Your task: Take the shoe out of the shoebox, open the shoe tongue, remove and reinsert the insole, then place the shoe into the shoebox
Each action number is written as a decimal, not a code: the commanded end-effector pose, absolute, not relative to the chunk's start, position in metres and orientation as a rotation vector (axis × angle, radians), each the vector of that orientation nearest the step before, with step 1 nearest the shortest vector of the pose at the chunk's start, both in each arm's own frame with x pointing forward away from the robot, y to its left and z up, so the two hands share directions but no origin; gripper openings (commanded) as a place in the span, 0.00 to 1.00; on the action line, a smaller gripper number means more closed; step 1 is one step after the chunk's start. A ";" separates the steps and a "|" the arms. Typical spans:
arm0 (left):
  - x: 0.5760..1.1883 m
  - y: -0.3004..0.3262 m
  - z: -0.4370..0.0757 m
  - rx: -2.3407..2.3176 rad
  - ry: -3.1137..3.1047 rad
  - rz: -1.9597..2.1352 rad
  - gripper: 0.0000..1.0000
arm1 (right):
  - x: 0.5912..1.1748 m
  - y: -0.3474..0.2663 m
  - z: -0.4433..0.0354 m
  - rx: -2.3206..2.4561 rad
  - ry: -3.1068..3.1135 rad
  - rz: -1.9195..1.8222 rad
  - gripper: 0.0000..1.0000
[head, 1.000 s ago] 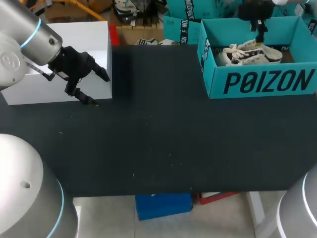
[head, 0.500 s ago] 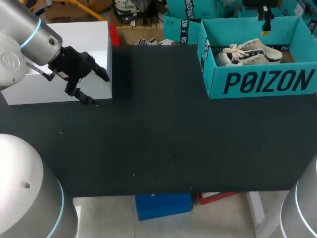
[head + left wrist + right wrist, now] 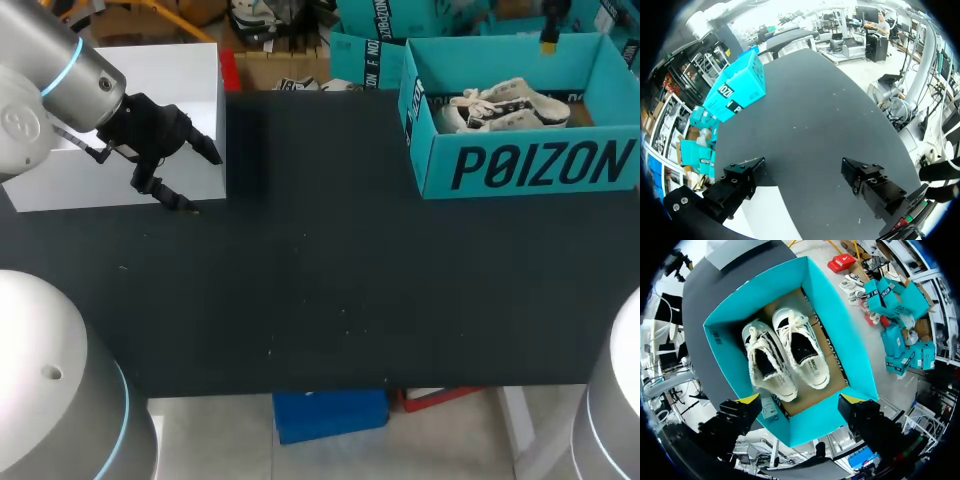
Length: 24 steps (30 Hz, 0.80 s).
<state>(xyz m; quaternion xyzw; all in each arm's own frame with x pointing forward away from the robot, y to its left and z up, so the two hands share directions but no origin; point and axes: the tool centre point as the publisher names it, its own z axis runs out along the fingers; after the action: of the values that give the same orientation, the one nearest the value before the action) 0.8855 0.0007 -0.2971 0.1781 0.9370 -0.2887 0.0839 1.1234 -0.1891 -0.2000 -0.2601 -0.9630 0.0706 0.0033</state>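
A teal shoebox (image 3: 520, 165) stands open at the table's far right. Two white low sneakers (image 3: 505, 107) with dark insides lie side by side in it. In the right wrist view the pair (image 3: 785, 362) lies on the brown floor of the box (image 3: 840, 335), well below my right gripper (image 3: 800, 402), which hangs open and empty. In the head view only a yellow tip of that gripper (image 3: 548, 38) shows, over the box's far wall. My left gripper (image 3: 195, 178) hangs open and empty at the far left, with the shoebox (image 3: 737, 87) far ahead of it (image 3: 802, 172).
A white box (image 3: 180, 80) stands at the back left, and the left gripper hovers at its front corner (image 3: 770, 210). The black tabletop (image 3: 330, 260) spreads between the white box and the shoebox.
My right gripper has risen out of the shoebox, away from the shoes, toward the far rim. The shoes stay in the box. The left arm has not moved.
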 end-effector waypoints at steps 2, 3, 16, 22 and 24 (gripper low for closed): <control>0.885 0.001 -0.298 0.531 2.791 -0.861 1.00 | 1.069 -0.184 -0.181 -1.185 -2.910 0.134 1.00; 0.885 0.001 -0.298 0.531 2.791 -0.861 1.00 | 1.062 -0.182 -0.180 -1.216 -2.897 0.127 1.00; 0.885 0.001 -0.298 0.531 2.791 -0.861 1.00 | 0.971 -0.147 -0.178 -1.554 -2.752 0.047 1.00; 0.885 0.001 -0.298 0.531 2.791 -0.861 1.00 | 0.930 -0.127 -0.182 -1.646 -2.736 0.067 1.00; 0.885 0.001 -0.298 0.531 2.791 -0.861 1.00 | 0.920 -0.125 -0.183 -1.685 -2.730 0.065 1.00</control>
<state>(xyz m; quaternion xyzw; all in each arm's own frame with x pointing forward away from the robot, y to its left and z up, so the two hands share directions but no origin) 0.8855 0.0007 -0.2971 0.1780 0.9370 -0.2887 0.0839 0.9486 -0.1382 -0.1818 -0.5217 -0.8505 0.0590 0.0321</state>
